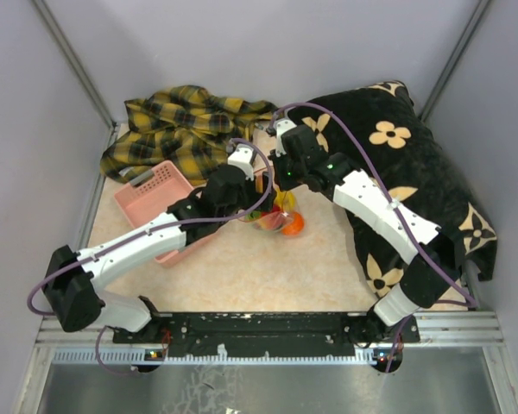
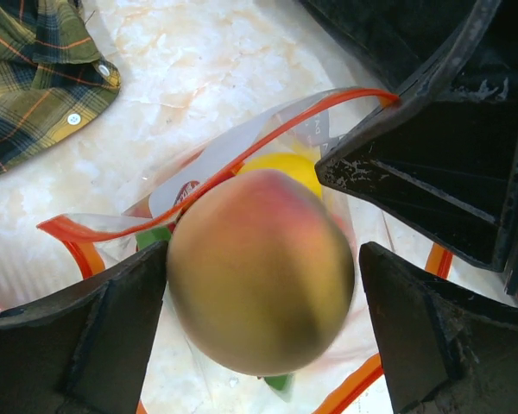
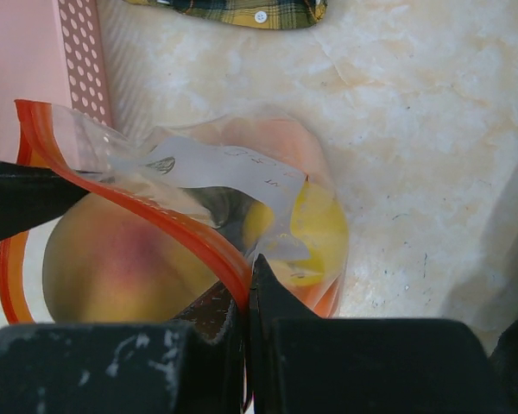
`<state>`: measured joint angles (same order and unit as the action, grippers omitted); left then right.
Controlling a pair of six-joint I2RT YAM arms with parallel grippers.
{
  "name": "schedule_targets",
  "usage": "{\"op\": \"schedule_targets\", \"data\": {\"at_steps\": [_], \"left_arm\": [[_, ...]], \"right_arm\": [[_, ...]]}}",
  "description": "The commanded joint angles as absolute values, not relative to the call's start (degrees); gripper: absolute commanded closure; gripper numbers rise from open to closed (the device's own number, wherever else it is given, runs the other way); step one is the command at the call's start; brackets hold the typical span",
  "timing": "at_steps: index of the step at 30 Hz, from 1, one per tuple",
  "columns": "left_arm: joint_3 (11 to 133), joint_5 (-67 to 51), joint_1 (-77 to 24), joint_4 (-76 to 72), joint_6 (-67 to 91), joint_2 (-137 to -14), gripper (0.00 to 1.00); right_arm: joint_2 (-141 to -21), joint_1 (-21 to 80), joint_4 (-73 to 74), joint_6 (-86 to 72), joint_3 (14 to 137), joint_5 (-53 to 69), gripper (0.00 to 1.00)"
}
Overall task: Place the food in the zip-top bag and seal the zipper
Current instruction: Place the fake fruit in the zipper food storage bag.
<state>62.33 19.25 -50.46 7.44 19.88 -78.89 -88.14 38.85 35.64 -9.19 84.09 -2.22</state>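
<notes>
While over bag [image 2: 233, 147], fruit [image 2: 261, 285] within left tool [image 2: 263, 254]

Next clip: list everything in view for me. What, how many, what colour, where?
peach-like fruit: one, red and yellow, blurred, over the bag's mouth
lemon: one, yellow, inside the bag
green piece: one, green, inside the bag, mostly hidden
orange ball: one, orange, in the bag
zip-top bag: one, clear, mid-table, mouth open
zipper: one, red, along the bag's mouth
basket: one, pink, left of the bag
shirt: one, yellow-and-dark plaid, far left
cushion: one, black with beige flowers, right side
table: one, beige marbled
left gripper: open, fruit between its fingers
right gripper: shut on the bag's rim
</notes>
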Motion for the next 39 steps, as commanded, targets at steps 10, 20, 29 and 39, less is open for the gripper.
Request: {"op": "schedule_targets", "data": {"at_steps": [10, 20, 29, 39], "left_arm": [[65.54, 18.85, -50.85, 9.8, 21.96, -74.98, 0.0], [64.33, 17.68, -50.83, 17.74, 26.1, -67.14, 0.0], [59.63, 14.62, -50.85, 24.41, 36.27, -64.45, 0.18], [57.74, 16.78, -50.8, 23.92, 36.91, -69.41, 0.57]], "right_arm": [[-86.88, 38.6, 33.57, -9.23, 86.31, -1.76, 1.0], [-87.53, 38.59, 33.05, -9.32, 86.69, -1.44, 1.0], [-88.02, 38.63, 32.83, -9.48, 87.11, -0.91, 1.0], [-87.45, 38.63, 33.05, -9.49, 87.0, -1.04, 1.0]]}}
